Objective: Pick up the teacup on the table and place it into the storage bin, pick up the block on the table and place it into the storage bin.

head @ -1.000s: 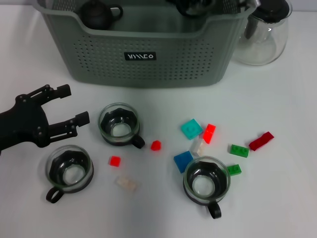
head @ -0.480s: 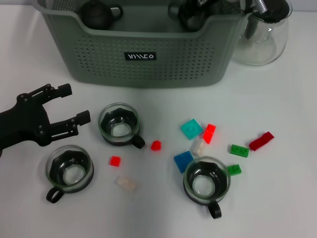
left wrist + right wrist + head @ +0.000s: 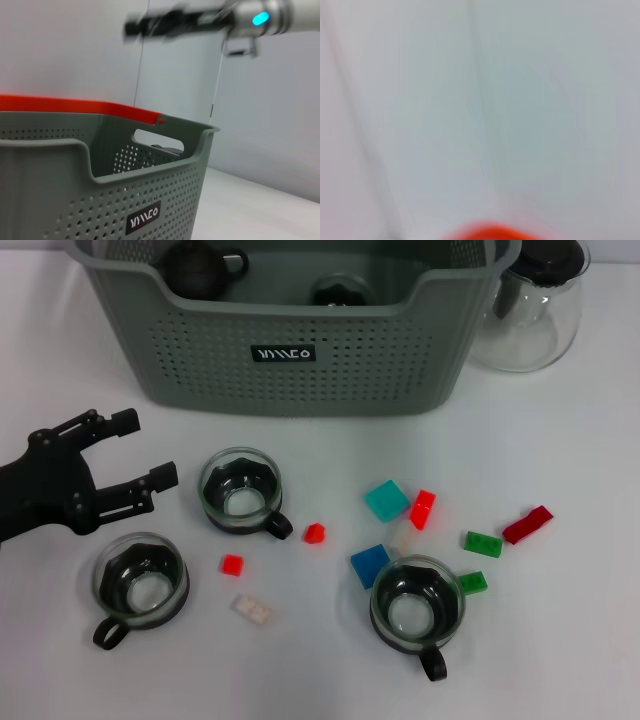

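The left gripper hovers low over the white table at its left side, fingers spread wide apart and holding nothing, with the fingertips pointing toward the nearest teacup. That glass cup sits just beside the lower fingertip, not touching it, black handle turned toward the small red block. A second teacup stands below the gripper, and a third sits to the right among the loose bricks: a teal block, a blue one, a red brick, two green ones and a dark red brick. A small red cube and a clear brick lie between the lower left cup and the right one. The storage bin stands at the back, already holding a dark teapot and a cup. In the left wrist view the bin fills the foreground, with the right arm blurred high above it; its fingers cannot be made out. A glass pot stands beside the bin.
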You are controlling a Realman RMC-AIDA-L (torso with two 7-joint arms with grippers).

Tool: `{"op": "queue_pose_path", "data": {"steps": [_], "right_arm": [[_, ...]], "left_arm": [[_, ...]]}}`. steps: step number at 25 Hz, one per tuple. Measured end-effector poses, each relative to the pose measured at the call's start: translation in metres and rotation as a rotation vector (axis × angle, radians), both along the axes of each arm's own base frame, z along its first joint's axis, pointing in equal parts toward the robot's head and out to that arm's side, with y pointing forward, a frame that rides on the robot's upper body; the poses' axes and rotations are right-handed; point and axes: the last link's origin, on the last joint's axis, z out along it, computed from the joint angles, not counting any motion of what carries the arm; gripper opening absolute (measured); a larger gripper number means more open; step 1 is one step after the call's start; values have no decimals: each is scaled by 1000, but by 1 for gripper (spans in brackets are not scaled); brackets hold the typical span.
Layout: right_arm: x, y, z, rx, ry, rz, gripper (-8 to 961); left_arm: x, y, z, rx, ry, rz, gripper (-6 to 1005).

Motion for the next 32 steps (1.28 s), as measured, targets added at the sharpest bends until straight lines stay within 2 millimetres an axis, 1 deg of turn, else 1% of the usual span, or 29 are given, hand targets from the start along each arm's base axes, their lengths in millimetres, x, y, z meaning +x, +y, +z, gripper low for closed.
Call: {"op": "queue_pose_path", "data": {"steps": [1, 3, 4, 6, 8, 10, 11, 12, 13, 16, 17, 19, 23, 27, 32], "right_arm": [[0, -10, 7, -16, 48, 58, 343], [7, -37, 24, -71, 130, 200, 441], [14, -52, 33, -104, 163, 267, 490], [29, -80, 45, -178, 170, 386, 588], [46, -107, 52, -245, 111, 493, 614], [66, -134, 48, -333, -22, 552, 626], [72, -141, 44, -366, -83, 549, 625], [78, -150, 35, -423, -177, 537, 624], [84, -155, 26, -467, -267, 510, 623], [90, -162, 6, -572, -492, 437, 618], [90, -162, 1, -599, -538, 420, 615], [86, -161, -14, -667, -650, 388, 609], [75, -153, -37, -709, -835, 352, 597], [65, -148, -55, -735, -936, 365, 586], [66, -145, -75, -800, -980, 366, 573]], "left_arm": [[0, 0, 0, 2, 0, 0, 860], [0, 1, 1, 6, 0, 1, 860], [-1, 1, 2, 10, 0, 3, 860], [-2, 1, 5, 18, 3, 7, 860], [-4, 1, 8, 30, 6, 15, 860], [-6, 1, 11, 41, 9, 24, 860], [-8, 0, 13, 46, 11, 28, 860], [-8, 0, 14, 49, 13, 31, 859], [-9, 0, 16, 54, 17, 35, 859], [-11, -1, 21, 69, 21, 44, 859], [-12, -1, 22, 72, 19, 45, 859], [-12, -1, 23, 80, 17, 49, 859], [-13, -1, 24, 86, 14, 52, 860], [-14, -1, 23, 87, 16, 56, 860], [-14, -2, 22, 88, 14, 60, 859]]}}
